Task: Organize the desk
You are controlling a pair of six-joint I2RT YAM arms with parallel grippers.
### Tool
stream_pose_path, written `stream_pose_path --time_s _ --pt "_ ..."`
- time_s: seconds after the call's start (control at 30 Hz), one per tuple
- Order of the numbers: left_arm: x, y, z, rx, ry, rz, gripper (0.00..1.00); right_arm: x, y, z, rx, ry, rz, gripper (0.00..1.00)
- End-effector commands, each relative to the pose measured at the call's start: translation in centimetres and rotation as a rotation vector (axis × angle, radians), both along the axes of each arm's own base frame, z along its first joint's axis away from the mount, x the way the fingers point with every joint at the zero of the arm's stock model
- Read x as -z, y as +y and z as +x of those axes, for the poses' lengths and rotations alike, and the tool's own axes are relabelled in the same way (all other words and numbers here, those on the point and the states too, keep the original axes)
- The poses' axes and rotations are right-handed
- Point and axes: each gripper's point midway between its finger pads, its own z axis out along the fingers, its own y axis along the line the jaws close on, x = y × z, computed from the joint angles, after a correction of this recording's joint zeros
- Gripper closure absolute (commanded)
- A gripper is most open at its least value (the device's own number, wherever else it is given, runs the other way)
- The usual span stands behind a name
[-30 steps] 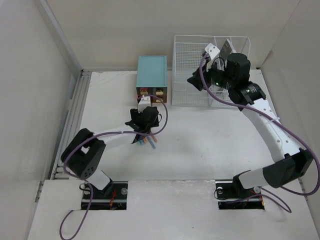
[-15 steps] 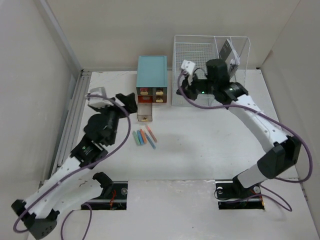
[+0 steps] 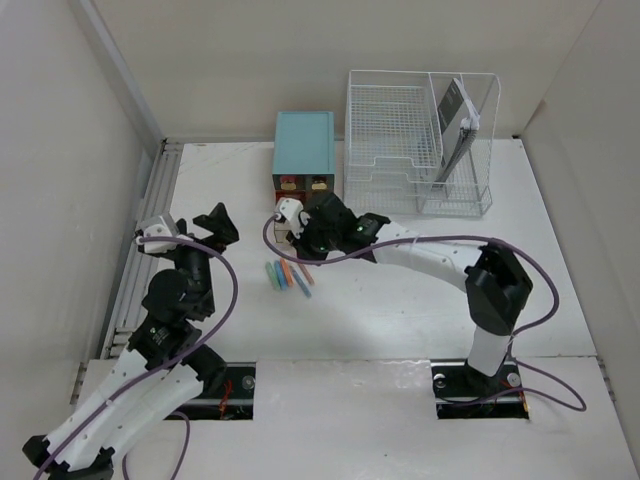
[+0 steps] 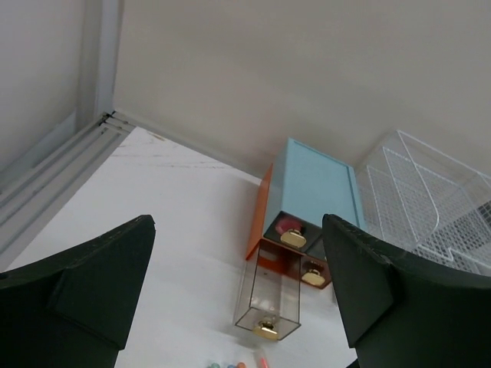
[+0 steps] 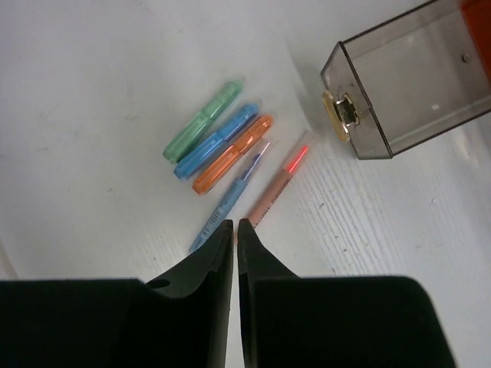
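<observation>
The white desk (image 3: 420, 290) holds several coloured pens (image 3: 288, 275) lying side by side in front of the teal drawer box (image 3: 305, 145). One clear drawer (image 3: 290, 222) is pulled out of the box. My right gripper (image 3: 304, 250) is shut and empty, just above the pens. In the right wrist view its tips (image 5: 235, 224) sit between a thin blue pen (image 5: 230, 195) and a pink pen (image 5: 278, 184), with the clear drawer (image 5: 406, 92) beyond. My left gripper (image 3: 215, 225) is open and empty, raised at the left. It faces the box (image 4: 318, 188) and the drawer (image 4: 268, 303).
A white wire-mesh rack (image 3: 420, 140) stands at the back right with a dark flat item (image 3: 455, 110) upright in its right slot. Silver rails (image 3: 150, 230) run along the desk's left edge. Walls close in on the left, back and right.
My right arm has swung from the wire rack down to the pens and its gripper is shut. My left arm has pulled back left, away from the pens and drawer.
</observation>
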Motion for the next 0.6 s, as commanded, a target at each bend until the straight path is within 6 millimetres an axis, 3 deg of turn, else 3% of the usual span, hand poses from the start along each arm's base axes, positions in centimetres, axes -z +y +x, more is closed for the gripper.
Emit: stream_pose_path --time_s 0.0,0.23,0.57 --pt "-1.7 1.6 -0.9 -0.053 -0.064 -0.044 0.12 -0.2 1.0 2.5 0.224 -0.055 0.054 0.88" --pt "-2.2 2.2 -1.7 -0.048 -0.093 -0.05 0.12 5.6 1.1 2.8 0.271 -0.004 -0.06 0.88" --pt "-2.3 1.8 -1.6 -0.031 -0.097 -0.046 0.12 8.3 1.5 3.5 0.309 0.029 -0.117 0.84"
